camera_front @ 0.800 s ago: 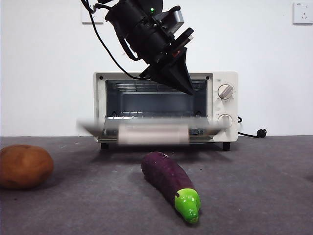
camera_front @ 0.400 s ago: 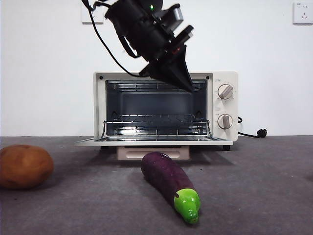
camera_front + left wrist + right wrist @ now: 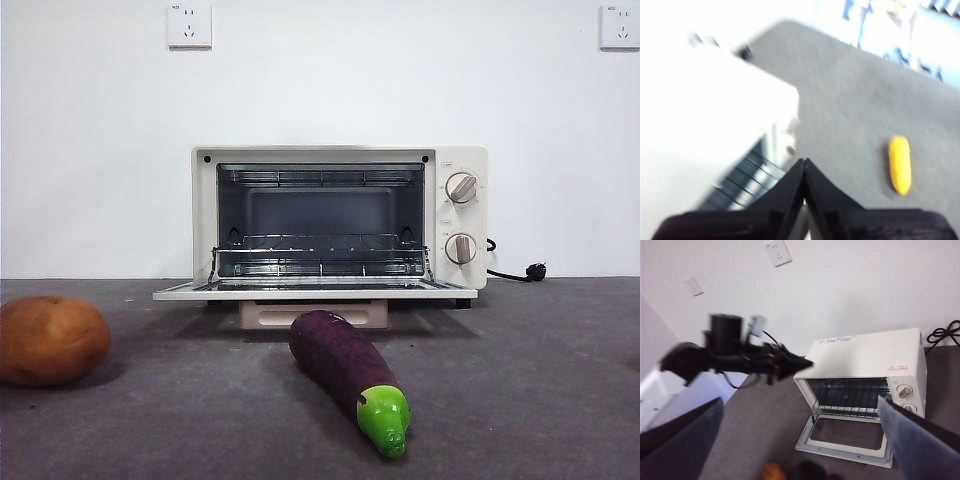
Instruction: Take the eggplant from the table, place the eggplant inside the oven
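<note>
- Now the oven [image 3: 340,225] sits at the back of the counter [image 3: 540,380] with its door [image 3: 315,292] folded all the way down and flat.
- Inside the oven you can see the wire rack [image 3: 320,268], and it has nothing on it.
- On the oven's right side are two round knobs [image 3: 461,187], one above the other.
- A black cord and plug [image 3: 522,272] lie on the counter just to the right of the oven.
- The eggplant [image 3: 348,373] lies on the counter right in front of the open door, not inside the oven. Its green cap [image 3: 384,418] points away from the oven, toward the camera.
- A brown potato [image 3: 52,340] sits well off to the left of the oven, apart from the eggplant.
- The left gripper [image 3: 804,167] is up in the air above the oven's top corner. Its fingers are pressed tight together and hold nothing.
- A yellow thing [image 3: 900,164] lies on the counter well away from the oven. It is too blurry to name.
- The right gripper [image 3: 800,440] is high up, well back from the oven's front. Its fingers are spread wide and hold nothing.
</note>
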### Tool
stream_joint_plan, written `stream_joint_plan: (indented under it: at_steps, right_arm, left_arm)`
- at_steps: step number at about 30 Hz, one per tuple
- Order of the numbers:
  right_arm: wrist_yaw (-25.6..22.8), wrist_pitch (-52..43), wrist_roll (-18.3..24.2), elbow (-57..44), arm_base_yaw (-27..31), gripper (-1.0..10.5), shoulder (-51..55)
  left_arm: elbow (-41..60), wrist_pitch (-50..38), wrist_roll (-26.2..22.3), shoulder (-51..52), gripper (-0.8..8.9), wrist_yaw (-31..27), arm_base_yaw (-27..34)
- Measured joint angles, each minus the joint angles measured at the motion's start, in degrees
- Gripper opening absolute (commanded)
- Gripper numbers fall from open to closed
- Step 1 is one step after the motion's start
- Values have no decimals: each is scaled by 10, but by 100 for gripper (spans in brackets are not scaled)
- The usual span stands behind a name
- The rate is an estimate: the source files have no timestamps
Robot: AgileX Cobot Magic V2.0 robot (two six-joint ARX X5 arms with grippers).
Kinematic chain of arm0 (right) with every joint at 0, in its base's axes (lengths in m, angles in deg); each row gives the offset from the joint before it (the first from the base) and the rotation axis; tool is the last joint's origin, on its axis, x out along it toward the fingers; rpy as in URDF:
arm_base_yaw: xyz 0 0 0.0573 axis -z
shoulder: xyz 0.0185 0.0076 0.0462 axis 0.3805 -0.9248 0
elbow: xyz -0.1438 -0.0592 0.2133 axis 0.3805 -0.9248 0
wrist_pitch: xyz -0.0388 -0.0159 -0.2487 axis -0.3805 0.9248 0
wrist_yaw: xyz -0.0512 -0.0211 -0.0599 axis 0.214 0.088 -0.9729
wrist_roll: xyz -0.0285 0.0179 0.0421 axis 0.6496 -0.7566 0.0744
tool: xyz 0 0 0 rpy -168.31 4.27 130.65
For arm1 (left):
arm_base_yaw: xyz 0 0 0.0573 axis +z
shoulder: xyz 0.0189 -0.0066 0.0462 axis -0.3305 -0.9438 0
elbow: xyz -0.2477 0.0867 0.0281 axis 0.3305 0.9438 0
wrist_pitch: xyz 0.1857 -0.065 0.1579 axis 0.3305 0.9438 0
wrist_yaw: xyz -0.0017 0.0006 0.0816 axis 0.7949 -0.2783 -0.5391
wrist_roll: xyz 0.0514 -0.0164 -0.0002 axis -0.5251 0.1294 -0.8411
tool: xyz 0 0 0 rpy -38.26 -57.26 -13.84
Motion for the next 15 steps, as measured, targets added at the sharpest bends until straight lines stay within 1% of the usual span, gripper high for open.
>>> stream_joint_plan:
  at_steps: [4,7,15]
  right_arm:
    - [0,0,0,0,0,628,-4]
    - [0,0,0,0,0,628,-8]
    - [1,0,2,0,-28,628,-31]
  left_arm:
    - [-50,41,0,30,-5,-47,12]
    - [-59,52,0,73,-6,-77,30]
    - [-62,76,0,203,-5,-98,97]
